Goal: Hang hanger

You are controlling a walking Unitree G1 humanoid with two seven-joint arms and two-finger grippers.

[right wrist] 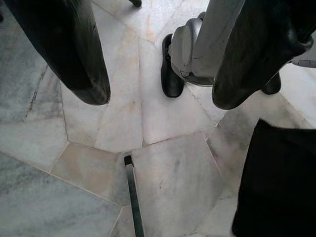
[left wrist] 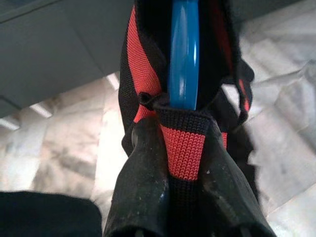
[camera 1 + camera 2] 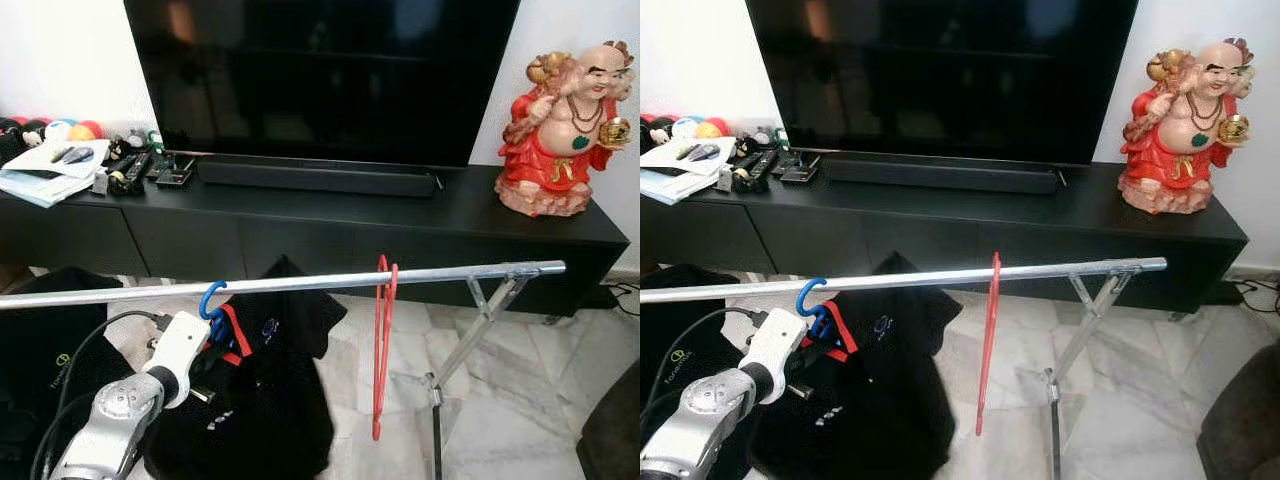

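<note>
A blue hanger [image 3: 211, 298] carries a black shirt with a red-trimmed collar [image 3: 262, 385], and its hook rests over the silver rail [image 3: 300, 283] of a clothes rack. My left gripper [image 3: 218, 340] sits just below the hook, shut on the collar and the hanger's neck; in the left wrist view the fingers [image 2: 143, 187] pinch the red and black collar band around the blue hanger [image 2: 183, 54]. An empty red hanger [image 3: 384, 340] hangs further right on the rail. My right gripper [image 1: 158, 98] hangs open above the marble floor.
Behind the rack stands a long black TV cabinet [image 3: 330, 215] with a large TV [image 3: 320, 75], a red figurine [image 3: 560, 125] and clutter at its left end. The rack's crossed legs [image 3: 470, 330] stand at the right. Dark clothes [image 3: 40, 350] lie at the left.
</note>
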